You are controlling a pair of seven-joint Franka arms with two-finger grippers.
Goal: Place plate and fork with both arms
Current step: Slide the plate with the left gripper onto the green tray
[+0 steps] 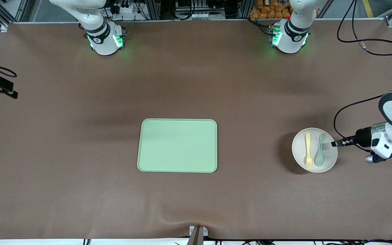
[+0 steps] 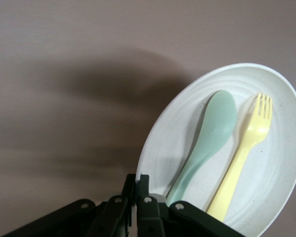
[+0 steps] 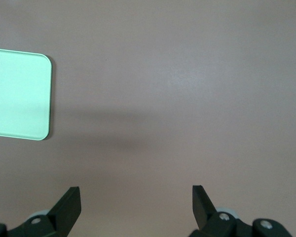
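The smooth rectangular green tray [image 1: 177, 145] lies on the brown desk [image 1: 80, 153]. The left claw [image 2: 138, 183] is clamped on the rim of the speckled round plate [image 1: 298, 149], which carries the plastic fork [image 1: 308, 149] and spoon [image 1: 320, 154]. The right wrist view shows the right claw [image 3: 136, 203], which stands wide apart.

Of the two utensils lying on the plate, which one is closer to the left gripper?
The green spoon. It lies between the yellow fork and the rim of the plate that the left gripper has pinched.
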